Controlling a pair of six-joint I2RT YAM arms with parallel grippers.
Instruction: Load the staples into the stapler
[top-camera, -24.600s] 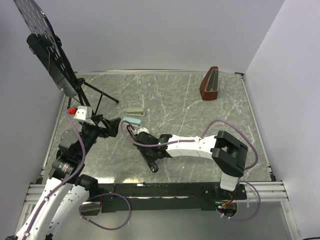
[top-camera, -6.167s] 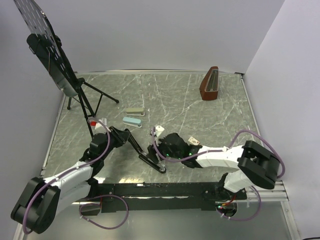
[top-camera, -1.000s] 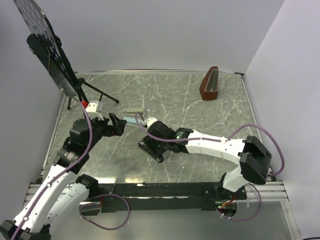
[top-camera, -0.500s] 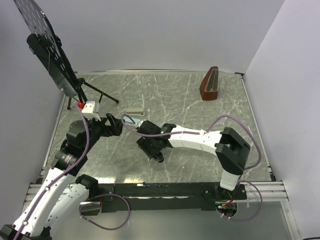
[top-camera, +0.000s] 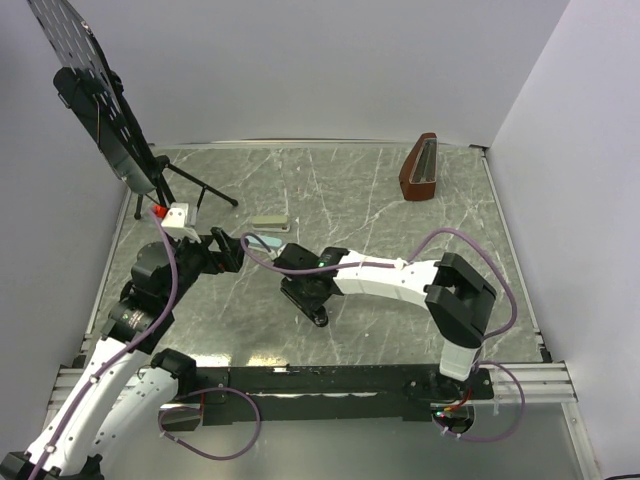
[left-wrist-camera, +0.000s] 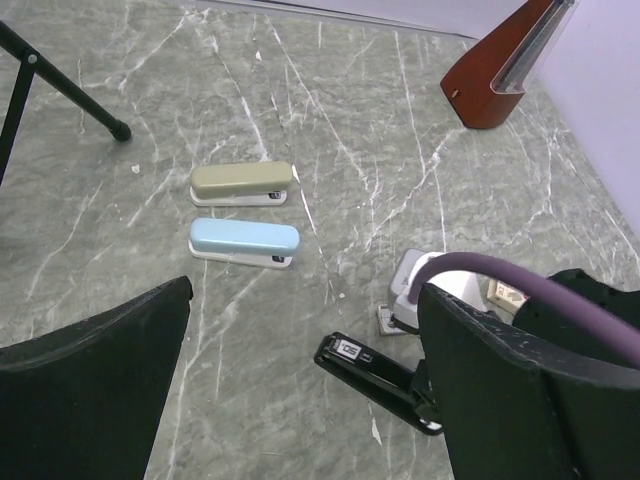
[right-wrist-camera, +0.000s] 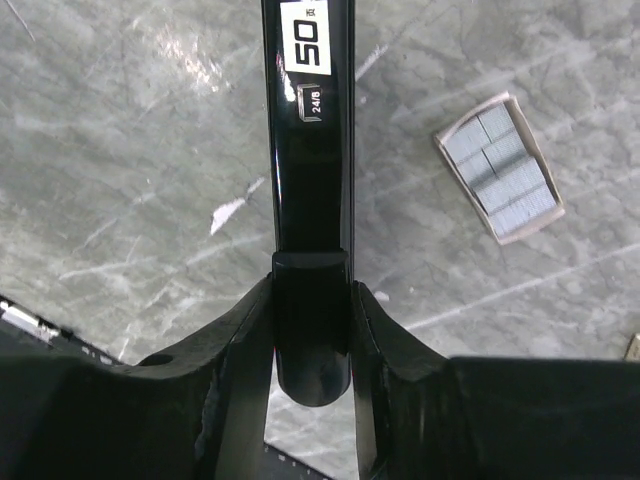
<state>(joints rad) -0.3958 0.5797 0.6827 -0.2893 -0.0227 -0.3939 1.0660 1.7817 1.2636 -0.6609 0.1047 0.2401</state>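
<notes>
The black stapler (top-camera: 312, 308) lies closed on the table in front of the arms. In the right wrist view its labelled top (right-wrist-camera: 312, 120) runs away from me. My right gripper (right-wrist-camera: 312, 290) is shut on its near rounded end, one finger pressed on each side; it also shows in the top view (top-camera: 300, 283). The small tan staple box (right-wrist-camera: 498, 168) lies open to the right of the stapler, with silvery strips inside. My left gripper (top-camera: 228, 248) hovers to the stapler's left, open and empty. In the left wrist view (left-wrist-camera: 305, 292) the stapler (left-wrist-camera: 375, 372) lies between its spread fingers.
A pale blue stapler (left-wrist-camera: 244, 240) and a grey-green stapler (left-wrist-camera: 243, 183) lie side by side behind the black one. A brown metronome (top-camera: 420, 168) stands at the back right. A black music stand (top-camera: 100, 100) with tripod legs stands at the back left.
My right arm's gripper has shifted a little and is on the stapler's end. The stapler has shifted slightly. My left gripper has barely moved.
</notes>
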